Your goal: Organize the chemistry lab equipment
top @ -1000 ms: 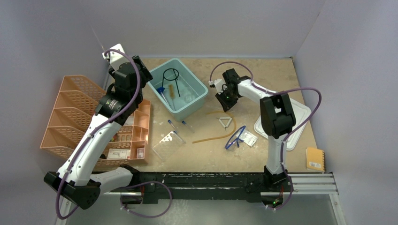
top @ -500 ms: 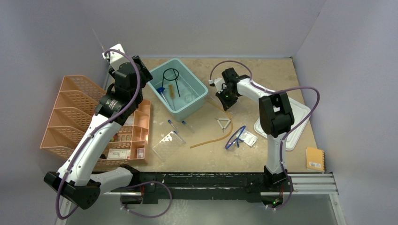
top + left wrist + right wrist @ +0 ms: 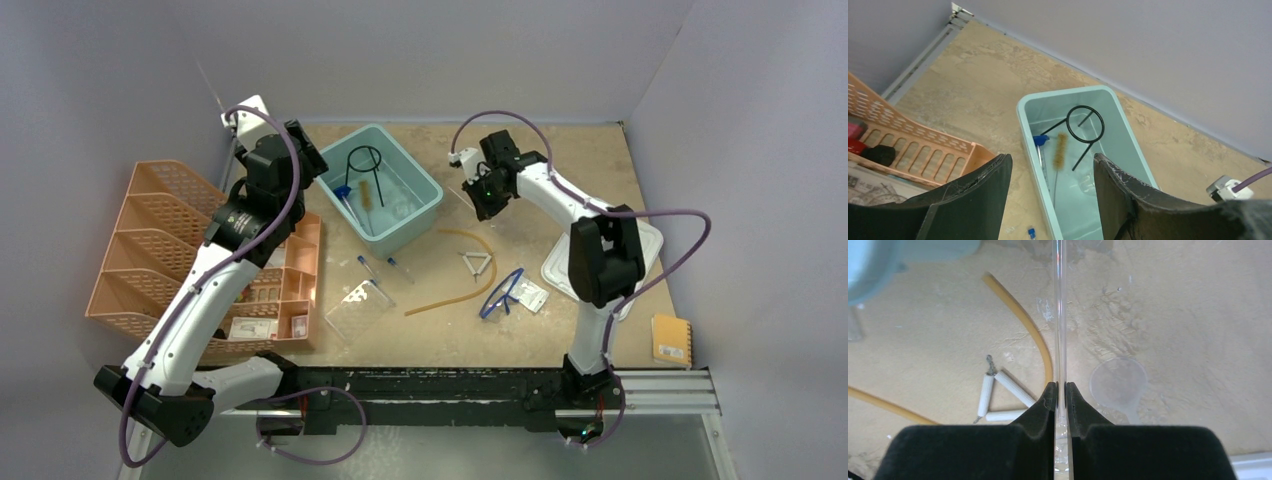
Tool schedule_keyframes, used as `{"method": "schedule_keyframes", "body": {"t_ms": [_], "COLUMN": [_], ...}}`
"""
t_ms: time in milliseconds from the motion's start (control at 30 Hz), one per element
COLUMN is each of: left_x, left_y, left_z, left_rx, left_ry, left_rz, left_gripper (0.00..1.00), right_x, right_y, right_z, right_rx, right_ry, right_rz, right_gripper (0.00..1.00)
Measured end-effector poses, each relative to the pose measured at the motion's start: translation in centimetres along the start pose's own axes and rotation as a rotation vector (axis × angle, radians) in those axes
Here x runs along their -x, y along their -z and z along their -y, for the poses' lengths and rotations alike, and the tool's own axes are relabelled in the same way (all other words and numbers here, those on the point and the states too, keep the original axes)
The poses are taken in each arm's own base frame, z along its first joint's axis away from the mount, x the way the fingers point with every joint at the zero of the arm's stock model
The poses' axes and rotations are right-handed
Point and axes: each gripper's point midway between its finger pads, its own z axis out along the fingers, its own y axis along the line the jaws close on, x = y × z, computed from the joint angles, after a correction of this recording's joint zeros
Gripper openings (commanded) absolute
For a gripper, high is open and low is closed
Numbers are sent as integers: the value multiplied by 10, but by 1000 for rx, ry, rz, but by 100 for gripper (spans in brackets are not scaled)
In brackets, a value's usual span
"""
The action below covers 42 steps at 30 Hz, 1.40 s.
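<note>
As glass rod (image 3: 1060,315) sits clamped in right end effector (image 3: 1060,390), left end effector (image 3: 1052,161) wide

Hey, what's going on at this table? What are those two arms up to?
Two robot arms are tidying lab gear. The right gripper is clamped on a clear glass rod. The left gripper hangs open to the left of the teal bin, which already holds a black ring stand and a bristle brush. Amber tubing, a white triangle and blue-framed safety glasses lie loose on the table.
</note>
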Motion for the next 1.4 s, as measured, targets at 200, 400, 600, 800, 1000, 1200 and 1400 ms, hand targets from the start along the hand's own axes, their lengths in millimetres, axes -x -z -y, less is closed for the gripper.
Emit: {"method": "schedule_keyframes", "body": {"t_ms": [200, 400, 600, 800, 1000, 1200, 1400], "left_x": [-16, -45, -75, -113, -125, -118, -117], "left_y": [1, 8, 21, 24, 30, 25, 25], "left_z": [15, 51, 101, 157, 190, 215, 220], "left_rx": [-86, -288, -542, -763, -871, -919, -919], "left_ry": [19, 44, 129, 277, 337, 381, 417], "left_rz": [-64, -182, -327, -499, -554, -556, -562], "left_gripper": [71, 74, 73, 71, 72, 60, 49], "right_x": [26, 59, 95, 130, 144, 153, 151], "right_y": [42, 87, 129, 157, 174, 187, 182], "right_z": [-2, -23, -56, -86, -104, -111, -110], "right_rx": [-22, 50, 205, 431, 595, 686, 711], "right_ry": [-11, -30, -136, -301, -391, -374, -381], "right_rz": [125, 315, 545, 727, 774, 778, 755], "right_gripper": [2, 3, 0, 0, 0, 0, 0]}}
